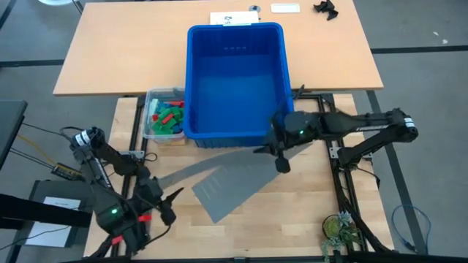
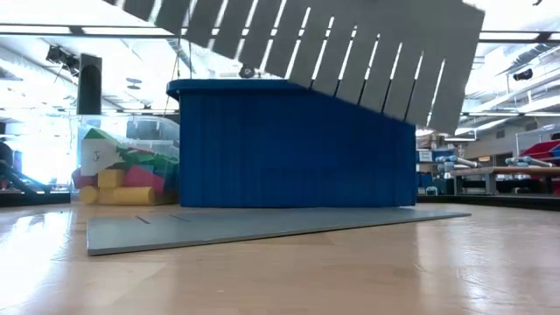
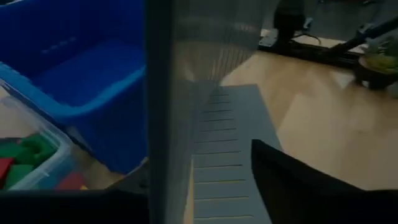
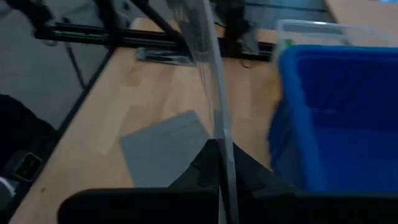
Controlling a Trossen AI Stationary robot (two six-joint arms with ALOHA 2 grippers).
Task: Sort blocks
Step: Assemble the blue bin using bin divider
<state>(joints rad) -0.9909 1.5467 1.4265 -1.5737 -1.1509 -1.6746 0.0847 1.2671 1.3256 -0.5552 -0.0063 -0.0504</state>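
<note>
Right gripper [image 4: 217,155] first: its wrist camera shows the two dark fingers pinched tight on the thin edge of a grey slatted panel [image 4: 208,74], which stands up like a blade between them. The overhead shot cannot show that pinch; there the right gripper [image 1: 281,155] is simply sitting at one end of the raised panel [image 1: 219,162].

Below the claw, a second grey panel [image 1: 234,191] lies flat on the wood. Only the low camera separates the two properly: one sheet flat on the table [image 2: 262,226], the other tilted in the air [image 2: 350,52] above it.

At the raised panel's other end is the left gripper [image 1: 167,203]. From its wrist, one finger [image 3: 292,186] stands clear of the panel's edge, so the jaws look parted and not gripping.

Just beyond the right claw sits the big blue bin [image 1: 234,33], nothing visible inside it from above. Farther along, touching the bin's side away from that claw, is the clear tub [image 1: 148,109], and that is where the blocks [image 1: 168,113] are: a jumbled heap of red, green and blue from above, with yellow ones at the bottom in the low view [image 2: 122,179].
</note>
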